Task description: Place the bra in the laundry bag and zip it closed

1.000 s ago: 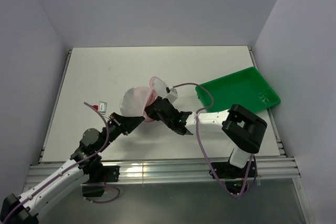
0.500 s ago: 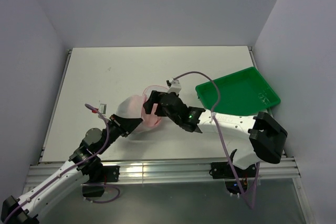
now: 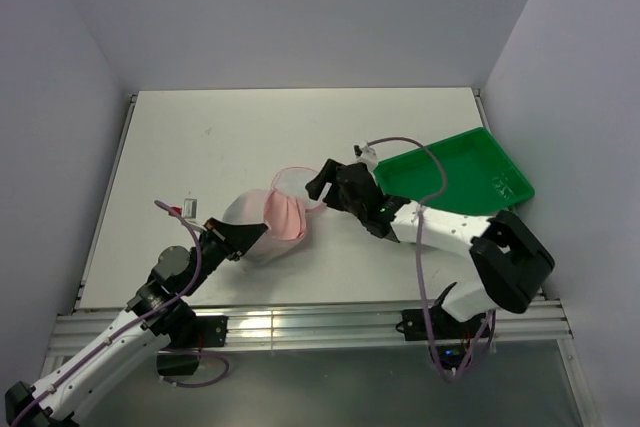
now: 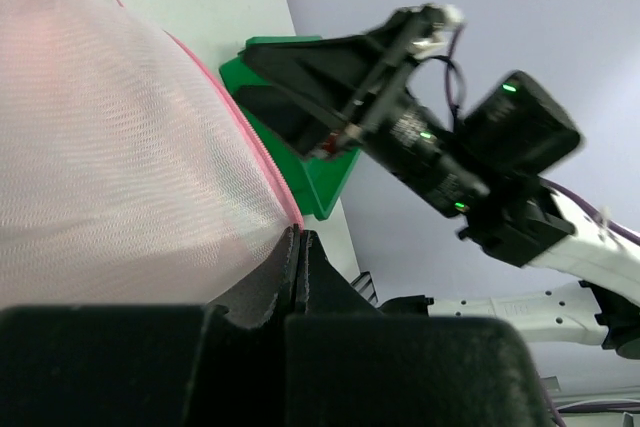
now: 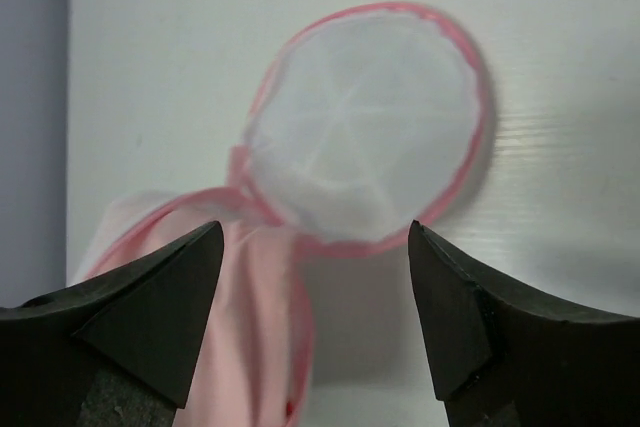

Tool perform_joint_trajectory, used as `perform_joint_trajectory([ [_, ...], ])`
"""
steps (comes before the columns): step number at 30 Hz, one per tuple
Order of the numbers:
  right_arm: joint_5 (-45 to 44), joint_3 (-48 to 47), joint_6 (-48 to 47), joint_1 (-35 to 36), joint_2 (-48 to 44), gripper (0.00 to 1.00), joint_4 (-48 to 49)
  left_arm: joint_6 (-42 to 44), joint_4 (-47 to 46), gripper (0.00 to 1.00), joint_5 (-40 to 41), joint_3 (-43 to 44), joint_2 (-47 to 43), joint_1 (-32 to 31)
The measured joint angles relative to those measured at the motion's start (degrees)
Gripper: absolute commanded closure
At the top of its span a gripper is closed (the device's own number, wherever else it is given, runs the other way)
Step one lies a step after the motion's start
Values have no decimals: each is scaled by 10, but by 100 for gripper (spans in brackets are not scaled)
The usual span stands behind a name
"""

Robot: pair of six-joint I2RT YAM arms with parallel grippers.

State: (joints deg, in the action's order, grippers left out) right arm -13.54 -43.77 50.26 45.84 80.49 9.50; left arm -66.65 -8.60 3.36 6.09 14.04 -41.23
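Right gripper [image 3: 318, 184] now back from laundry bag [image 3: 255, 227], lid [image 5: 365, 127] just ahead

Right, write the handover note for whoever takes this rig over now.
Left tool: shut on the bag, pinching its mesh near the zip rim.
Right tool: open, empty, hovering over the lid.
Bag: lies mid-table, mouth toward the right arm. The lid is flipped open and sits tilted at the mouth.
Bra: looks tucked inside the bag, pink showing at the mouth.
Done: bra in, as far as the views show.
Left: fold the lid over the mouth and zip it closed.
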Motion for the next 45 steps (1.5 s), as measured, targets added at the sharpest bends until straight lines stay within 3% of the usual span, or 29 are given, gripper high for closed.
perform_joint_trajectory([
  [9, 5, 12, 112, -54, 151, 20, 76, 0, 3, 100, -1, 0, 4, 0],
  [13, 15, 11, 153, -66, 192, 30, 121, 2, 4, 100, -1, 0, 5, 0],
  [16, 16, 9, 178, -72, 214, 57, 155, 2, 3, 100, -1, 0, 5, -1],
  [17, 16, 6, 182, -74, 223, 80, 161, 2, 4, 100, -1, 0, 5, -1],
  [19, 15, -3, 191, -79, 246, 100, 173, 7, 9, 100, 0, 1, 5, -1],
  [22, 6, -9, 189, -82, 258, 100, 193, 12, 21, 100, 0, 1, 4, -1],
  [25, -29, 5, 139, -76, 205, 100, 199, 23, 40, 100, 11, 8, 5, -1],
  [28, -81, 35, 41, -47, 52, 100, 180, 41, 46, 100, 20, 31, 24, -1],
  [31, -128, 24, -97, 29, -148, 100, 171, 60, 31, 100, 21, 61, 67, 0],
  [34, -150, 0, -168, 76, -252, 100, 169, 82, 10, 100, 20, 90, 113, 0],
  [45, -208, 93, -192, 77, -297, 100, -19, 155, -23, 100, 10, 127, 184, 47],
])
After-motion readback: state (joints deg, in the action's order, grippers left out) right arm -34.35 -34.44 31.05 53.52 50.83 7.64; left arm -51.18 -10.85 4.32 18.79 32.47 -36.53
